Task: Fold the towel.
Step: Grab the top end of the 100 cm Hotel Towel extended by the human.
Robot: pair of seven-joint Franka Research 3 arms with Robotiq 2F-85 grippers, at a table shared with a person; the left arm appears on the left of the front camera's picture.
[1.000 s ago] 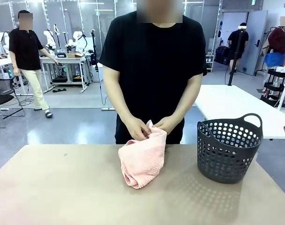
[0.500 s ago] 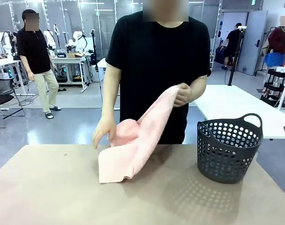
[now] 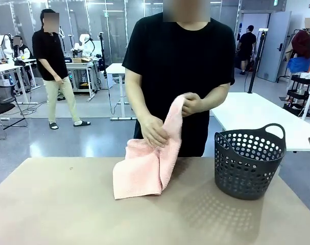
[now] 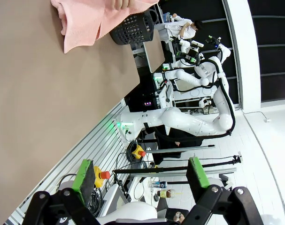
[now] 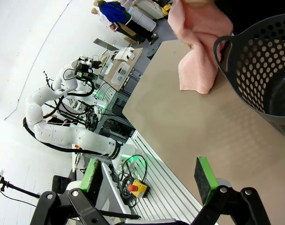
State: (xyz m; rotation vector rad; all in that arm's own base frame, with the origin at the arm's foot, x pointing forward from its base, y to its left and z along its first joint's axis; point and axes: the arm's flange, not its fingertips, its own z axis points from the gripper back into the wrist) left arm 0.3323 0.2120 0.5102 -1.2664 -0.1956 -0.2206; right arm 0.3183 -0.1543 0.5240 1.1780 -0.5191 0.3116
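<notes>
Standing at the far edge of the tan table, a person in a black shirt handles the pale pink towel. The lower hand presses into the cloth near its upper end, about over the table's far edge. The raised hand pinches one end up at chest height, so a band of towel runs steeply from that hand down to the rest. The towel's lower part lies on the table, loosely doubled, with its near edge roughly straight.

A dark grey perforated basket stands on the table to the robot's right of the towel, near it but not touching, one loop handle up.

Left gripper: jaws spread wide, nothing between the green pads, well back from the towel.

Right gripper: jaws likewise spread wide and empty, with bare tabletop between it and the towel and basket ahead.
</notes>
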